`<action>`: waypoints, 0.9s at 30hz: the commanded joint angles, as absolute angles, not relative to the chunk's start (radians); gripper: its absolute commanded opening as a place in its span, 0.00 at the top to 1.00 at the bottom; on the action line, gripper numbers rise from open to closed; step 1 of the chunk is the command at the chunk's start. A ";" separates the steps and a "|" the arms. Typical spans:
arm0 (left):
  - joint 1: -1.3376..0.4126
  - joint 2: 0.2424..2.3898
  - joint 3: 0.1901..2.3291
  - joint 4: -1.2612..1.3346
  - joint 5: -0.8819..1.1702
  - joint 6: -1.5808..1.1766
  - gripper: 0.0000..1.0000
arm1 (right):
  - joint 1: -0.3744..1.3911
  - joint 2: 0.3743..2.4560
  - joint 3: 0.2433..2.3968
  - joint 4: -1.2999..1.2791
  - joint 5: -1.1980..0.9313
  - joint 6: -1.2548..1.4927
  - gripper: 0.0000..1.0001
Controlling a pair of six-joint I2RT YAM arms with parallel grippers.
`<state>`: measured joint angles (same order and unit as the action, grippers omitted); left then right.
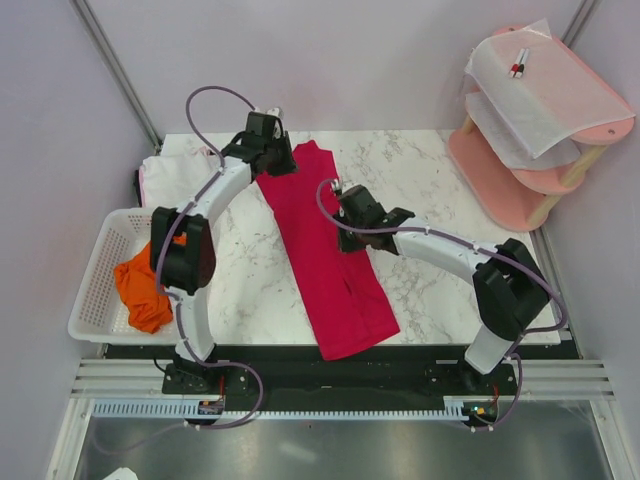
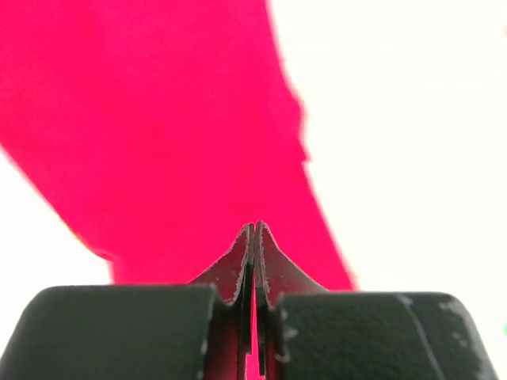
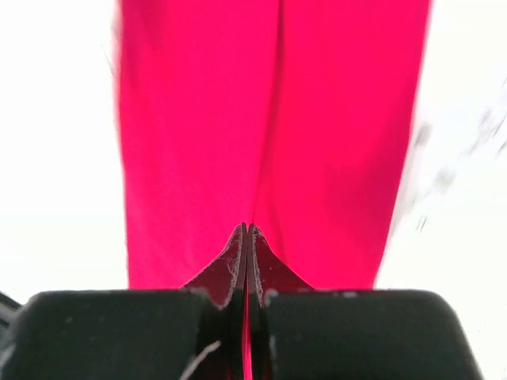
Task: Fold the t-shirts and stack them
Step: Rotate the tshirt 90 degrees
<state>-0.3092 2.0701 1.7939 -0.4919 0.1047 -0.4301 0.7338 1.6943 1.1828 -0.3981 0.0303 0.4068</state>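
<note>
- Top external view: the red t-shirt (image 1: pixel 335 270) lies on the counter (image 1: pixel 430 170) as a long thin strip, running from the far middle to the near edge.
- The left tool (image 1: pixel 278 160) is shut and empty above the strip's far end. A bit of the red below shows between its fingers.
- The right tool (image 1: pixel 350 238) is shut and empty above the strip's right side, near the middle.
- To fold well, I think both tools should lift only a little, move together, and keep the edges lined up.
- The white t-shirt (image 1: pixel 165 178) sits at the far left. The orange t-shirt (image 1: pixel 140 290) is in the basket (image 1: pixel 95 265).
</note>
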 commanded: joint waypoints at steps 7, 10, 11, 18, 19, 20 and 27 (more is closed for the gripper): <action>-0.360 1.746 1.169 -0.096 0.396 -0.658 0.98 | 0.534 2.035 1.628 -0.158 -0.117 0.339 1.00; -0.409 1.695 1.040 -0.034 0.396 -0.689 0.98 | 0.535 2.149 1.754 -0.156 -0.092 0.282 1.00; -0.422 1.684 1.019 -0.022 0.387 -0.695 0.98 | 0.534 2.192 1.781 -0.156 -0.083 0.272 1.00; -0.520 1.684 0.901 0.038 0.402 -0.747 0.98 | 0.532 2.302 1.862 -0.072 -0.061 0.238 1.00; -0.529 1.689 0.894 0.040 0.409 -0.749 0.98 | 0.532 2.315 1.859 -0.057 -0.057 0.241 1.00; -0.538 1.693 0.893 0.037 0.414 -0.750 0.98 | 0.531 2.327 1.864 -0.045 -0.055 0.241 1.00; -0.591 1.701 0.850 -0.032 0.396 -0.790 0.98 | 0.529 2.493 2.072 -0.139 -0.034 0.245 1.00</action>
